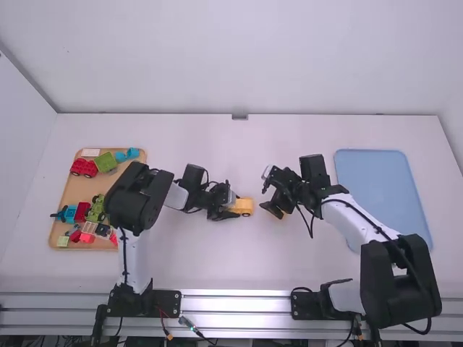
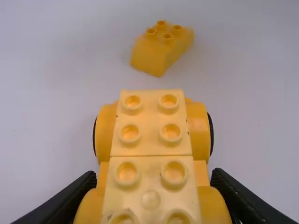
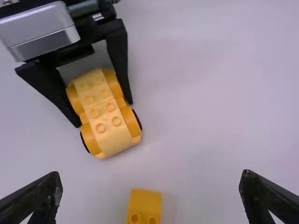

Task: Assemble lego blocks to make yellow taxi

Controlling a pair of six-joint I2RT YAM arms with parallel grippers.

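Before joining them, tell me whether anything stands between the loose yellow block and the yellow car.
Nothing visible: only bare table lies between the loose block and the car, whose other end the left hand holds.

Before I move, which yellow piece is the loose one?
The sloped four-stud block: it has no wheels and stands apart from the wheeled car base, which the left arm's jaws hold.

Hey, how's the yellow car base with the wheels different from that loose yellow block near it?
The car base is clearly bigger, with two rows of studs running its length; the loose block has just four studs. The car base has dark-edged wheels, while the loose block has none. The left gripper holds the car base; nothing grips the loose block. Both are yellow and studded.
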